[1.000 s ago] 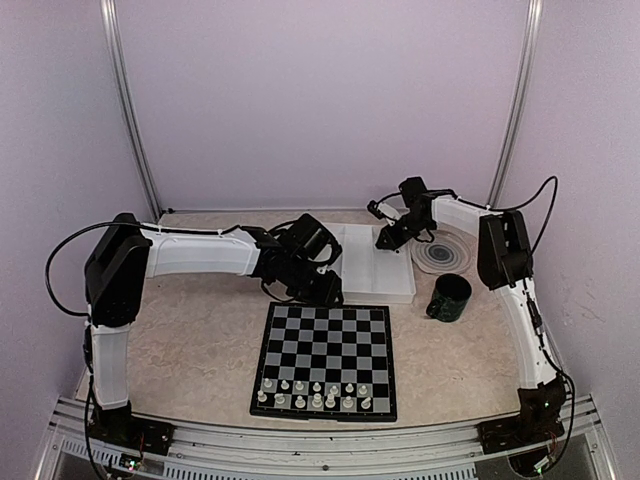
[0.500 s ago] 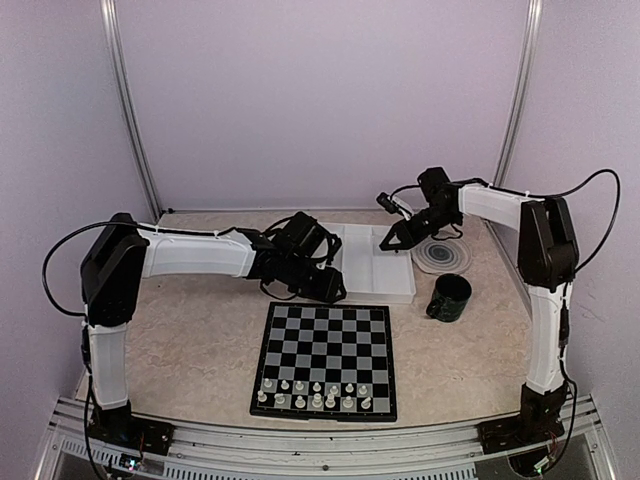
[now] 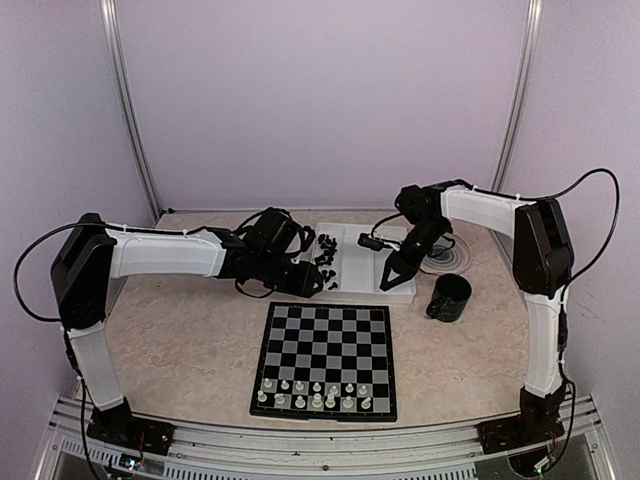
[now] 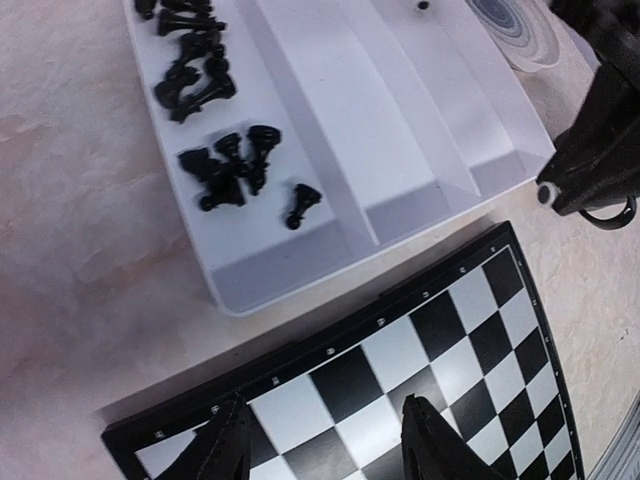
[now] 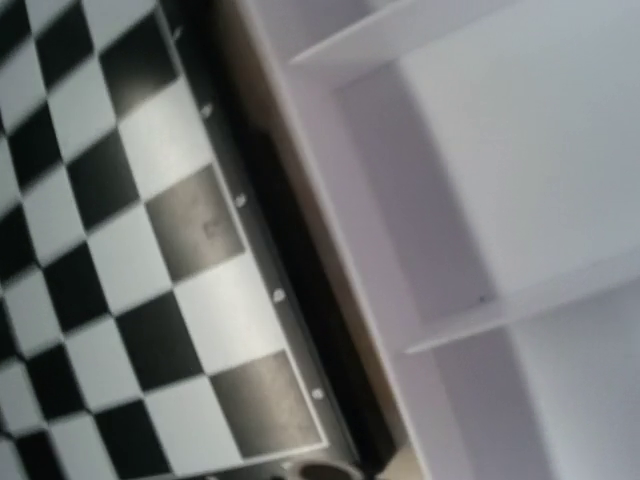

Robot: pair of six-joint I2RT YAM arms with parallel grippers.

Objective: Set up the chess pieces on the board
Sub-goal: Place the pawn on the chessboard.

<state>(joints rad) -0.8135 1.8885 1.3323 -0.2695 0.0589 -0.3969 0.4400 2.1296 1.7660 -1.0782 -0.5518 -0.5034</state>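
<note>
Left arm (image 3: 165, 255) withdrew, baring knobbly black pieces (image 4: 215, 170) in smooth white tray (image 4: 400, 130).

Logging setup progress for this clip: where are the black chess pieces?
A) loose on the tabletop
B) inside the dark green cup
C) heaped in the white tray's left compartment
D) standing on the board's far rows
C: the black pieces lie in a heap in the left compartment of the white tray, and only white pieces stand on the board, along its near rows.
</note>
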